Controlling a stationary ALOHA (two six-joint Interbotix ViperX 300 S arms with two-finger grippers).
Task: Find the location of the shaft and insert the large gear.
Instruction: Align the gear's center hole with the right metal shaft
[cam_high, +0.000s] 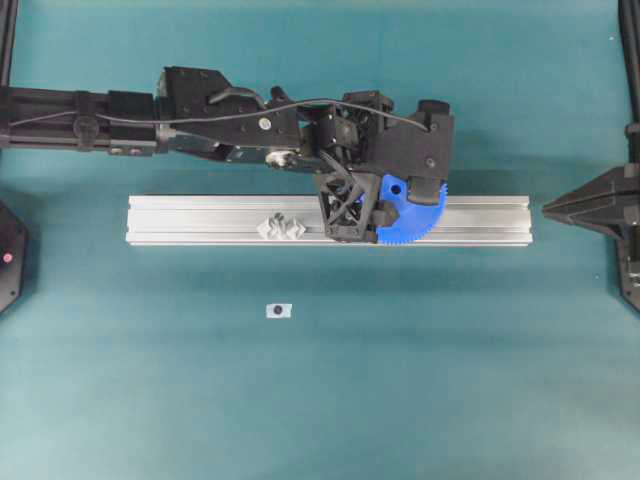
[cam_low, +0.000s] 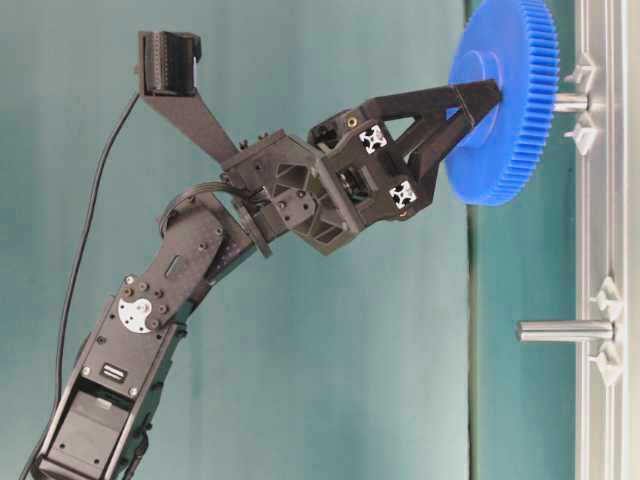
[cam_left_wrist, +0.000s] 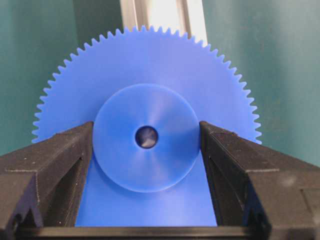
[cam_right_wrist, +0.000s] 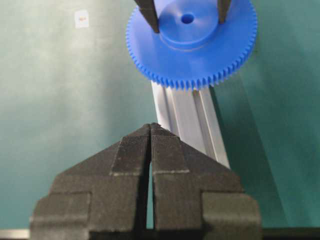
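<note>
My left gripper (cam_left_wrist: 146, 131) is shut on the raised hub of the large gear (cam_left_wrist: 150, 65), a bright blue toothed disc, with one finger on each side of the hub. From table level the gear (cam_low: 510, 150) hangs just off the rail, its centre in line with a short grey shaft (cam_low: 572, 101) between two clear brackets. Whether the pin is inside the hole is hidden. A second shaft (cam_low: 565, 330) stands bare further along. From overhead the gear (cam_high: 415, 215) covers the rail right of centre. My right gripper (cam_right_wrist: 151, 127) is shut and empty, facing the rail's end.
The long silver rail (cam_high: 200, 215) lies across the middle of the teal mat. Clear brackets (cam_high: 282, 227) sit on it left of the gear. A small white label (cam_high: 279, 311) lies on the mat in front of the rail. The right arm (cam_high: 600, 205) rests at the right edge.
</note>
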